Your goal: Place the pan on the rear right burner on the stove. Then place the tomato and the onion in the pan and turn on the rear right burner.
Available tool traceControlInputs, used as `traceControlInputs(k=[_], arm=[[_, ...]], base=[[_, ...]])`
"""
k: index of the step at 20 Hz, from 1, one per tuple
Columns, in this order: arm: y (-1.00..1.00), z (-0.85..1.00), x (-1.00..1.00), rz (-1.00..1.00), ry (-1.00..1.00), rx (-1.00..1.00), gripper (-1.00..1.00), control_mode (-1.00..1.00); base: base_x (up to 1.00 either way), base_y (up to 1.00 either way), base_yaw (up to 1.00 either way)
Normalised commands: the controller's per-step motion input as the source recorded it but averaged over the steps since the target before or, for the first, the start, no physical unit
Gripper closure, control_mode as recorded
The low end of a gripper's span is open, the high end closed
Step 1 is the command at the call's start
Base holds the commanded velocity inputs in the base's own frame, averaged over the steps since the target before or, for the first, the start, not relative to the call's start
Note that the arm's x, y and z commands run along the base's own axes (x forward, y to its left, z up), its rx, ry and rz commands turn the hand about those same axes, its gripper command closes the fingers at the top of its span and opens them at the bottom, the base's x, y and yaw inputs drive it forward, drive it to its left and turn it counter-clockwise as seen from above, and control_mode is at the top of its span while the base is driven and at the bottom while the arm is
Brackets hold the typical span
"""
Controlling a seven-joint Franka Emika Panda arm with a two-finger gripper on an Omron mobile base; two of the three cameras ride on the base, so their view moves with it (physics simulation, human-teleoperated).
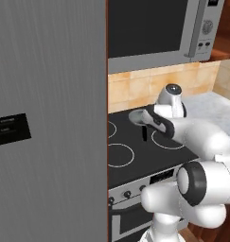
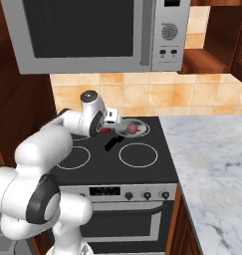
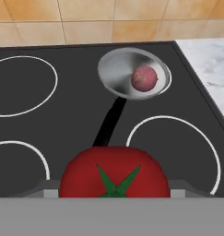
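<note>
Tomato [image 3: 114,173] comes first: it sits right at the camera in the hand view, big and red with its green star on top, and the grey tips [image 3: 44,188] show at both its sides. So the pincer [image 2: 108,128] is pinching the tomato, its jaws standing wide around it. In the right base view a bit of red shows under the hand, over the stove [image 2: 157,169] between the rings.

A little farther, the black handle runs from below the tomato up to the pan [image 3: 133,73]. The pan stands on the rear right burner [image 3: 168,82], whose white ring peeks out at the pan's right edge. The onion [image 3: 144,78] already lies inside the pan, toward its right side.

I judge the step in hand is the carrying of the tomato to the pan. The next move calls for going forward along the handle until the tomato is over the free left part of the pan, then lower and release gently, not onto the onion. After that the knobs [image 2: 147,195] on the front panel remain for the burner.
</note>
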Motion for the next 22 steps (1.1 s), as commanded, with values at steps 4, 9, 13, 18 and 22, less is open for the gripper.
traceControlInputs(k=[4,9,13,18,22], arm=[[0.0,0.0,0.84,0.0,0.0,0.0,1.0,-1.0],[0.0,-0.08,0.74,0.0,0.0,0.0,1.0,-1.0],[0.0,-0.26,0.54,0.0,0.01,0.0,1.0,-1.0],[0.0,-0.35,0.37,0.0,0.01,0.0,1.0,-1.0],[0.0,-0.32,0.49,0.0,0.0,0.0,1.0,-1.0]], base=[[0.0,0.0,0.0],[0.0,0.0,0.0],[0.0,0.0,0.0],[0.0,0.0,0.0],[0.0,0.0,0.0]])
